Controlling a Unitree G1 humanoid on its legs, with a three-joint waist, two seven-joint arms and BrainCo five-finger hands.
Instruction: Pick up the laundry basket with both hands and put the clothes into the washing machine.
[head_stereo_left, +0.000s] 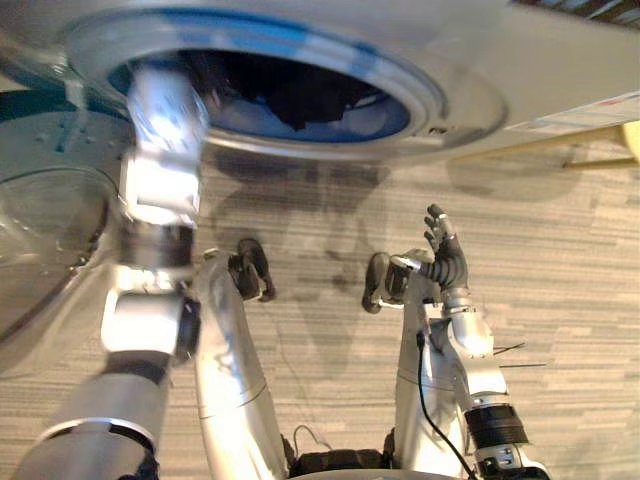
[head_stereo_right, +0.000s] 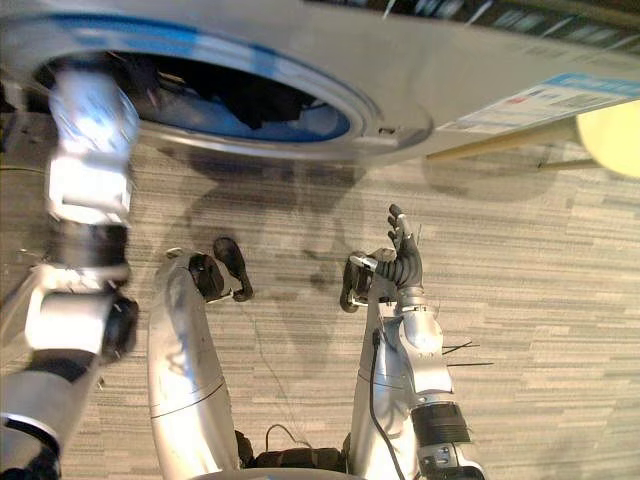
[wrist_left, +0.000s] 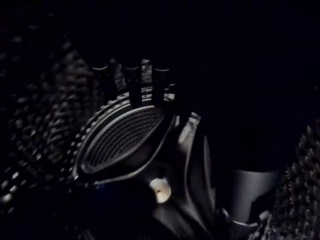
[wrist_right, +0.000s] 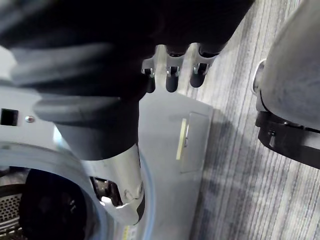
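Left hand (wrist_left: 131, 87) dim inside dark drum (wrist_left: 40, 120), washing machine (head_stereo_left: 560, 70) cropped above

One washing machine (head_stereo_left: 560, 60), one glass door (head_stereo_left: 40, 215), one dark clothes pile (head_stereo_left: 300, 98)

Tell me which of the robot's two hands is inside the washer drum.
The left hand: its wrist view shows the drum's perforated wall around it. The right hand hangs open outside the washing machine, above the carpet.

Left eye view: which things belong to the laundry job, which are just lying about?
Job: washer, its open door, dark clothes inside, left hand inside too, right hand open, idle.
Lying about: yellow object, wooden bar beside it.
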